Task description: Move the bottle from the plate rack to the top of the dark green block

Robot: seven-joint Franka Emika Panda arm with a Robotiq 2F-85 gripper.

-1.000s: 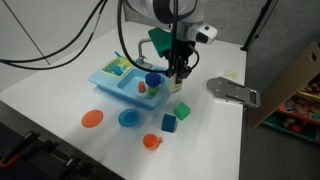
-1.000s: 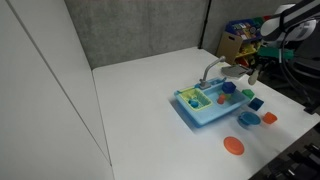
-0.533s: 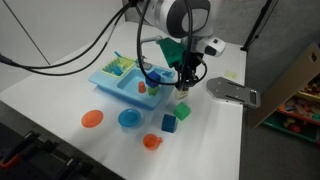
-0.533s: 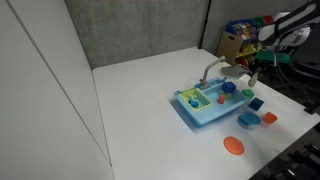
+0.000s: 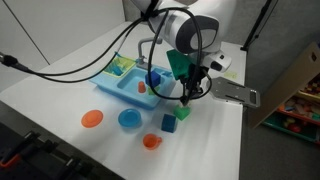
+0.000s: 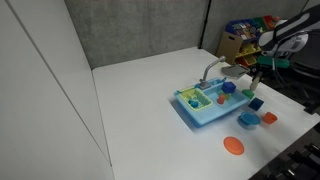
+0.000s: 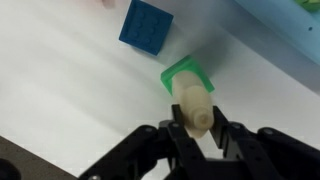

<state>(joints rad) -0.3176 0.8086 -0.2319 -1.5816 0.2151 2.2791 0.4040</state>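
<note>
Two dark fingers of the tool (image 7: 195, 125) are squeezing the bottle (image 7: 192, 100) from both sides, so the tool is closed part way around it. The bottle looks to be standing up, I think so that its flat bottom can sit down on top of something. It is hanging right over the dark green block (image 7: 186, 76), and I cannot tell if they are touching. A blue cube (image 7: 146, 24) is sitting near the green one.

In an exterior view the tool (image 5: 187, 92) is pointing down above the block (image 5: 182, 111). This is happening on the part of the counter (image 5: 60, 85) toward the edge where a grey metal piece (image 5: 232, 92) is lying. The plate rack (image 5: 120, 66) is sitting in the blue sink (image 5: 100, 82), well apart from the block and closer to the far edge.

No words or labels are showing that I can read.
</note>
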